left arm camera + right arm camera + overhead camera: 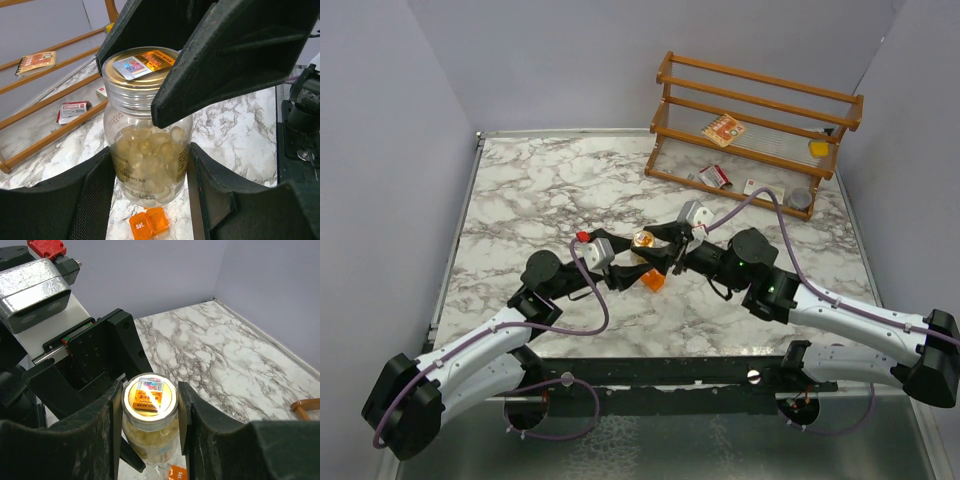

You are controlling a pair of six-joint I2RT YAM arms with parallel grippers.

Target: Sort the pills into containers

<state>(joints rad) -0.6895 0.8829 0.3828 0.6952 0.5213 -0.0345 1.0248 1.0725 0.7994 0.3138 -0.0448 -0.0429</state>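
A small clear jar point(643, 240) of tan-yellow pills has a gold lid with an orange label. It is held upright above the marble table. My left gripper point(628, 262) is shut on the jar's body point(147, 165), a pad on each side. My right gripper point(656, 243) is shut on the lid point(150, 395) from the other side. A tiny bright orange square box point(653, 281) lies on the table just under the jar. It shows open below the jar in the left wrist view point(149, 223) and at the bottom edge of the right wrist view point(177, 473).
A wooden rack point(760, 110) stands at the back right, with an orange notebook point(723, 131) and a yellow item point(818, 148) on it. Red-and-white packets point(715, 176) and a grey round tin point(800, 198) lie under its front rail. Grey walls close in on both sides.
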